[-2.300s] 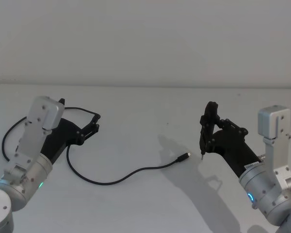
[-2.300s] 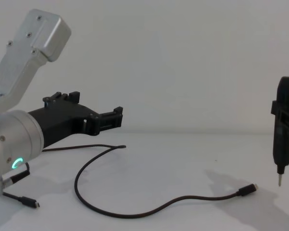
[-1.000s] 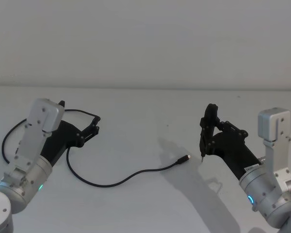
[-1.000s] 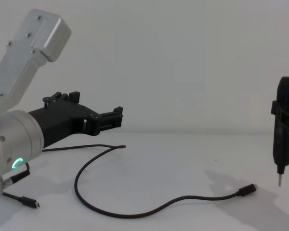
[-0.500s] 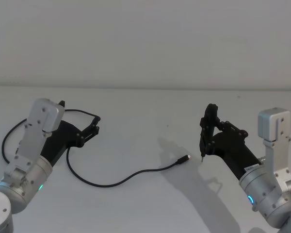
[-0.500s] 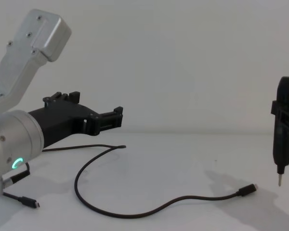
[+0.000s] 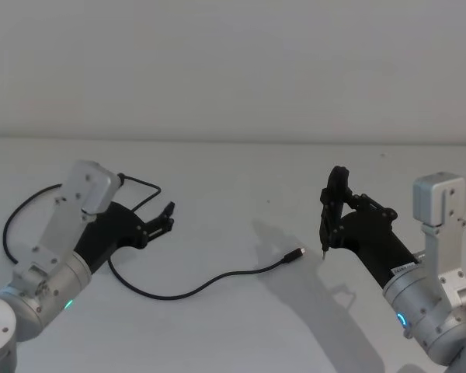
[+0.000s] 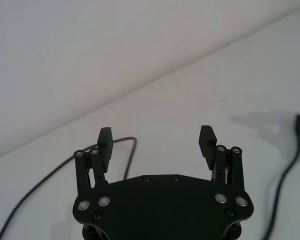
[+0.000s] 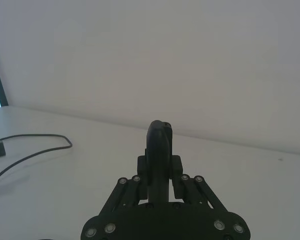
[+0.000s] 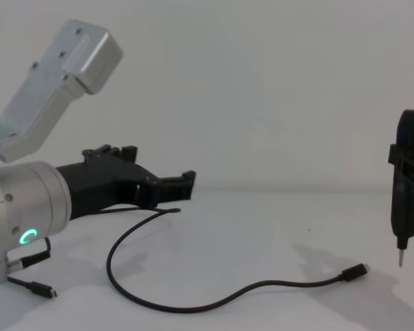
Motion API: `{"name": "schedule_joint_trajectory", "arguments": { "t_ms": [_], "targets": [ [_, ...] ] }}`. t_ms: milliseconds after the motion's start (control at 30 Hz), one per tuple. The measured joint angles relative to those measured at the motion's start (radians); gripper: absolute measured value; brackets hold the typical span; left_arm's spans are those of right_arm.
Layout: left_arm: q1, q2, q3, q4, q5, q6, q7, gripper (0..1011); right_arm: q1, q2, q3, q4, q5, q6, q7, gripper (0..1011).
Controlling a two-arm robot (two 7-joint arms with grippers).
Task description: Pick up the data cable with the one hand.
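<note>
White tabletop (image 7: 233, 175), data cable (image 7: 179, 294) slack beneath parted fingers (image 8: 206, 135) of left gripper (image 7: 168, 217)

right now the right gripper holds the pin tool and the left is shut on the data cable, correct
No: the left gripper is open, not shut on the data cable, per the left wrist view. The right gripper does hold the pin tool.

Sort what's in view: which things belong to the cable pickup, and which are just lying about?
Part of the job:
data cable, lying curved on the table
left claw, open, above the table near the cable's far end

Just there:
right claw, shut on a slim black tool
short lead dangling from the left wrist
</note>
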Motion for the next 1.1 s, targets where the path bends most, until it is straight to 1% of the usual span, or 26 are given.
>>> {"name": "schedule_joint_trajectory", "arguments": {
  "t_ms": [133,200,267,433,467,567,600,667,700,900,1000,1100],
  "targets": [
    [-0.014,0.017,0.013,-0.006,-0.013,0.034,-0.056,1001,0.0,0.0,0.0,0.0,0.0,0.0,0.0,275],
    [-0.019,0.023,0.017,-0.008,-0.016,0.044,-0.075,1001,0.0,0.0,0.0,0.0,0.0,0.0,0.0,275],
    [-0.029,0.033,0.026,-0.01,-0.021,0.063,-0.111,1001,0.0,0.0,0.0,0.0,0.0,0.0,0.0,275],
    [-0.051,0.052,0.044,-0.011,-0.026,0.088,-0.174,1001,0.0,0.0,0.0,0.0,0.0,0.0,0.0,274],
    [-0.06,0.059,0.052,-0.011,-0.027,0.097,-0.199,1001,0.0,0.0,0.0,0.0,0.0,0.0,0.0,275],
    [-0.072,0.068,0.062,-0.01,-0.027,0.106,-0.231,1001,0.0,0.0,0.0,0.0,0.0,0.0,0.0,275],
    [-0.082,0.074,0.07,-0.008,-0.028,0.113,-0.257,1001,0.0,0.0,0.0,0.0,0.0,0.0,0.0,275],
    [-0.091,0.079,0.077,-0.006,-0.029,0.12,-0.284,1001,0.0,0.0,0.0,0.0,0.0,0.0,0.0,274],
    [-0.101,0.083,0.084,-0.002,-0.029,0.125,-0.307,1000,0.0,0.0,0.0,0.0,0.0,0.0,0.0,275],
    [-0.145,0.095,0.118,0.022,-0.033,0.146,-0.397,1000,0.0,0.0,0.0,0.0,0.0,0.0,0.0,274],
    [-0.182,0.096,0.144,0.051,-0.035,0.162,-0.456,1001,0.0,0.0,0.0,0.0,0.0,0.0,0.0,274],
    [-0.212,0.091,0.165,0.08,-0.035,0.175,-0.497,1000,0.0,0.0,0.0,0.0,0.0,0.0,0.0,274]
  ]
}}
